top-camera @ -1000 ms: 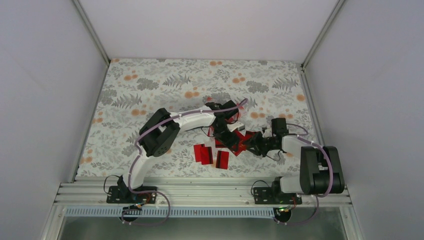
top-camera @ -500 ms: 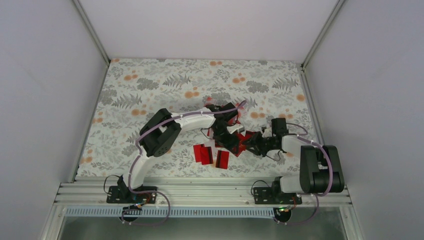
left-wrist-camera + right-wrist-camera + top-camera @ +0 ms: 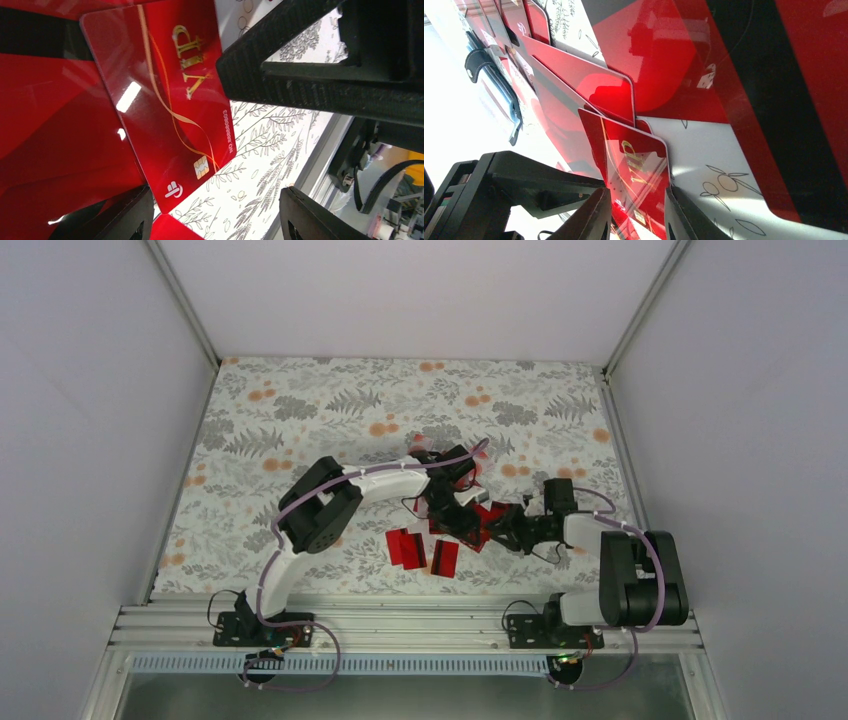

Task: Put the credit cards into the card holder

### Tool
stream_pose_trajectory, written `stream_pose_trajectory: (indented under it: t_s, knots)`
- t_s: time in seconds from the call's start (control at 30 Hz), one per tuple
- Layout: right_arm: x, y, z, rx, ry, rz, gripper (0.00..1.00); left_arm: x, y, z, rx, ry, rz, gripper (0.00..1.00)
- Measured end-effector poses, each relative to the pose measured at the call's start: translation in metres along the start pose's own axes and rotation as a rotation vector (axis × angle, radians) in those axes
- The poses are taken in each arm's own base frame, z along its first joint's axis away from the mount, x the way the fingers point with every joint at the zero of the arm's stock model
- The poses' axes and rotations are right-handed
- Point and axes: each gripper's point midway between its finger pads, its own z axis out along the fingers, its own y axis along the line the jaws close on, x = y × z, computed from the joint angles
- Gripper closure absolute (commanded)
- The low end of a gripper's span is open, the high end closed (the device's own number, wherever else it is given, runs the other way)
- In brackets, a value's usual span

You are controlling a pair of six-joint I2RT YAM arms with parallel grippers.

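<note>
Several red credit cards (image 3: 405, 546) lie at the table's near middle, three apart at the left and a pile (image 3: 486, 516) between the grippers. A red card with gold "VIP" lettering (image 3: 165, 110) lies at the edge of the pile. My left gripper (image 3: 462, 525) is wide open just above it (image 3: 216, 190) and holds nothing. My right gripper (image 3: 502, 532) is low on the table, rolled sideways. Its jaws stand a narrow gap apart (image 3: 638, 192), and the VIP card (image 3: 639, 165) shows between them. One right fingertip (image 3: 230, 65) touches that card's edge. The card holder shows only in part.
The floral tablecloth (image 3: 300, 420) covers the table inside white walls. The metal rail (image 3: 400, 625) with the arm bases runs along the near edge. A card with a wide dark stripe (image 3: 774, 100) lies close beside my right gripper.
My left gripper has shifted slightly lower over the card pile. My right gripper has stayed nearly still at the pile's right side.
</note>
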Motion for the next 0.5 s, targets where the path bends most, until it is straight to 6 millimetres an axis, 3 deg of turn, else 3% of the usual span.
stream_pose_trajectory:
  t_s: [0.5]
  knots:
    - [0.001,-0.002,0.002,-0.015,-0.003,0.000,0.80,-0.012,-0.006,0.002,0.130,-0.077,-0.022,0.42]
